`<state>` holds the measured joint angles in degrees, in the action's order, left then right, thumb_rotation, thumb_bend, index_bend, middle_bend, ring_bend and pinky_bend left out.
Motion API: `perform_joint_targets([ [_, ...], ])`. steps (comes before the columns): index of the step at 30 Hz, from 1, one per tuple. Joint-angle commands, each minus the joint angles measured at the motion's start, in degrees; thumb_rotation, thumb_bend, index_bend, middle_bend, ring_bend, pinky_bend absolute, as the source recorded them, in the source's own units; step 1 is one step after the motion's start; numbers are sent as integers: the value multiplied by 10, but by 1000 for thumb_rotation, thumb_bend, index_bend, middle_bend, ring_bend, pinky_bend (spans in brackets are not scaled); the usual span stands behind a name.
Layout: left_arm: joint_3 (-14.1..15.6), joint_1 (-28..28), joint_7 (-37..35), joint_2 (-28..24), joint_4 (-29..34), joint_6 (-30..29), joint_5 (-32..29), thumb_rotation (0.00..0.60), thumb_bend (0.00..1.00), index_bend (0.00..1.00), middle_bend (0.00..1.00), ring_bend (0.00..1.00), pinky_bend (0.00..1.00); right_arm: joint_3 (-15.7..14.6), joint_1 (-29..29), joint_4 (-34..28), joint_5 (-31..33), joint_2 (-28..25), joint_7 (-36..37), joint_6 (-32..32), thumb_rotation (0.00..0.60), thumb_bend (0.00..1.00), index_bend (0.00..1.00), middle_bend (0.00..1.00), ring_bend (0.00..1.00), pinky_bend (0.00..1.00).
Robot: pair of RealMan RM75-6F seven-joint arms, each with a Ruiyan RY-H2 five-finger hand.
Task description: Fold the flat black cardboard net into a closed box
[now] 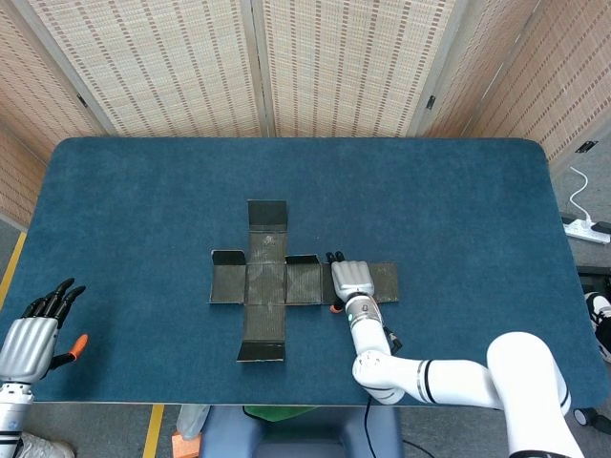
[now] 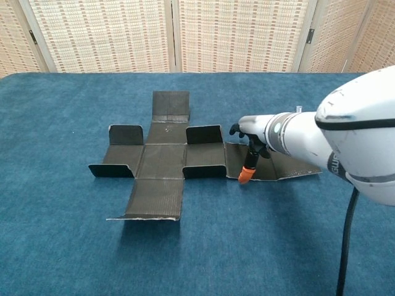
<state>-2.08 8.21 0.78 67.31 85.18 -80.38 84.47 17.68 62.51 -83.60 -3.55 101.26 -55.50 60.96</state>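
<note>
Your left hand (image 1: 27, 336) hovers over the near left corner of the blue table (image 1: 134, 191), seen only in the head view. Its dark fingers are stretched out and a little apart, the orange-tipped thumb sticks out to the side, and it holds nothing.

Moving right, the black cardboard net (image 1: 266, 282) (image 2: 162, 161) lies flat near the middle of the table, shaped like a cross. One panel reaches toward the far edge, one toward you, and a short arm ends to the left with its small flap turned up. In the chest view you can see two more small flaps standing up on the far side of the middle row, either side of the centre panel. A longer strip of panels runs off to the right.

Your right hand (image 1: 351, 281) (image 2: 254, 143) is over that right strip, palm down, just past the panel next to the centre. Its dark fingers point toward the far side of the table and curl downward, and the orange thumb tip (image 2: 245, 174) points down at the near edge of the strip, touching the cardboard or the cloth beside it; you cannot tell which. The hand grips nothing. The strip's far right end (image 2: 302, 166) shows beyond your forearm (image 2: 333, 148), lying slightly raised on the cloth.
</note>
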Motion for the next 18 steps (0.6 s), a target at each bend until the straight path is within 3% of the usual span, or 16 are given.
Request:
perform_joint_targets([
  [1,1,1,0,-1,1,2,-1,600,340,178,146,173,208,1,10,7,10,7,-13,1,600,74,0,61,776,990],
  [18,3,3,-12,3,-11,15,-9,600,340,178,139,168,203,5,33,47,35,44,-55,27,600,81,0,67,776,990],
])
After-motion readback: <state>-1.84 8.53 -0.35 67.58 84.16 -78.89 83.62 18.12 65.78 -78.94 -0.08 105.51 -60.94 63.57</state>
